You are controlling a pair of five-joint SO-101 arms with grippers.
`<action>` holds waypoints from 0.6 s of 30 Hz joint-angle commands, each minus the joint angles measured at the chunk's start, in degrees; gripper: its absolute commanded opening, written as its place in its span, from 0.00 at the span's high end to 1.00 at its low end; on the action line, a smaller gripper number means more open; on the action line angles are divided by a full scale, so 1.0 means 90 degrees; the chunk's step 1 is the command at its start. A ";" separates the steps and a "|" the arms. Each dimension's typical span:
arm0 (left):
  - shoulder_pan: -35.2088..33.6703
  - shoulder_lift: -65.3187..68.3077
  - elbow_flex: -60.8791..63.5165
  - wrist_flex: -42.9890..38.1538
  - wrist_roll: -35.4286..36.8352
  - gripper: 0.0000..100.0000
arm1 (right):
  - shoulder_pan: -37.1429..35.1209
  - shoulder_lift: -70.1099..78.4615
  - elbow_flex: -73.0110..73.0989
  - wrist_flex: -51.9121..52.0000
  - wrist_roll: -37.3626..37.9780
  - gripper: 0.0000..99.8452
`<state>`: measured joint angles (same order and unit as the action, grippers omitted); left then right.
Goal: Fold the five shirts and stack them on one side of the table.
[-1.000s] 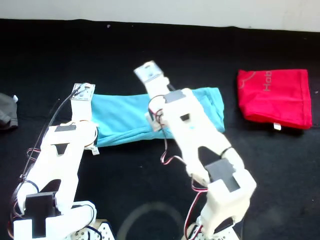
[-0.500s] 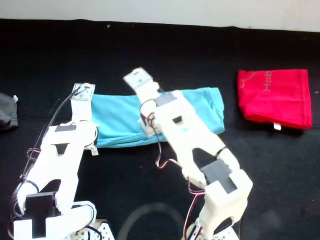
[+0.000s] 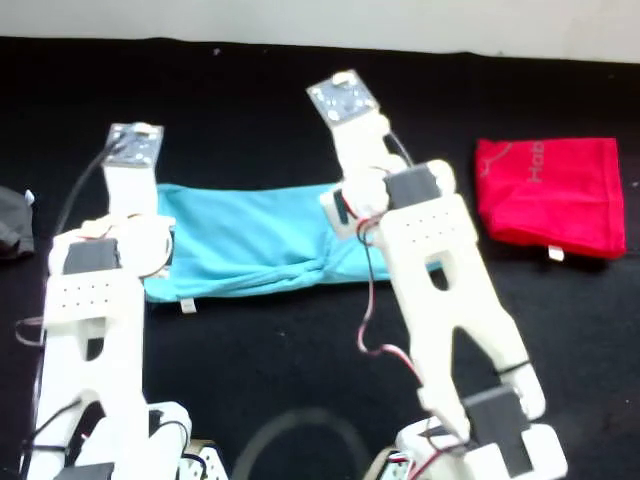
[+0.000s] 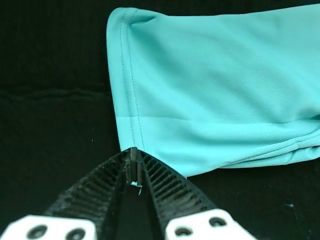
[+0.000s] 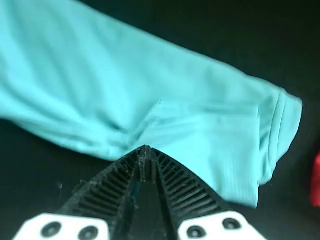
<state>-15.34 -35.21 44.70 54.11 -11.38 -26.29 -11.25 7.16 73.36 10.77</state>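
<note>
A turquoise shirt (image 3: 250, 235) lies stretched in a long band across the middle of the black table (image 3: 250, 90). My left gripper (image 4: 133, 155) is shut above the hem at the shirt's (image 4: 215, 90) near-left corner. My right gripper (image 5: 145, 151) is shut on the near edge of the shirt (image 5: 165, 100), close to its right end, where the cloth bunches into folds. In the high view both arms stand over the shirt's two ends and hide the fingers. A folded red shirt (image 3: 550, 195) lies at the right side of the table.
A dark grey cloth (image 3: 14, 225) lies at the table's left edge. A small white tag (image 3: 187, 305) hangs off the turquoise shirt's near edge. The table's far edge meets a pale wall (image 3: 400, 20). Bare black surface runs along the front and the back.
The right arm rose. The left arm shifted left. The turquoise shirt now shows more of its left end.
</note>
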 commanded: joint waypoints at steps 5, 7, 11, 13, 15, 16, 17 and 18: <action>-0.0591 0.0835 -0.0611 0.0078 -0.0010 0.91 | 0.0083 -0.1724 0.1441 0.0317 -0.0029 0.99; -0.0620 0.1460 -0.0991 0.0107 -0.0029 0.84 | 0.0083 -0.2105 0.2125 0.0122 -0.0029 0.99; -0.0806 0.2799 -0.1939 0.0107 -0.0039 0.80 | 0.0454 -0.2740 0.3492 -0.0484 -0.0029 0.99; -0.0855 0.3404 -0.2388 0.0107 -0.0039 0.80 | 0.0796 -0.2984 0.4049 -0.0855 -0.0029 0.99; -0.0816 0.3971 -0.2691 0.0107 -0.0039 0.80 | 0.1060 -0.3179 0.4498 -0.1197 -0.0029 0.99; -0.0796 0.4244 -0.2838 0.0107 -0.0039 0.80 | 0.1158 -0.3258 0.4684 -0.1343 -0.0020 0.99; -0.0767 0.4527 -0.2974 0.0107 -0.0039 0.81 | 0.1245 -0.3326 0.4869 -0.1509 -0.0020 0.99; -0.0767 0.4762 -0.3092 0.0088 -0.0039 0.81 | 0.1324 -0.3385 0.5035 -0.1685 -0.0029 0.99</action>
<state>-22.55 2.95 21.58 54.73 -11.38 -16.79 -38.95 49.10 62.29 10.86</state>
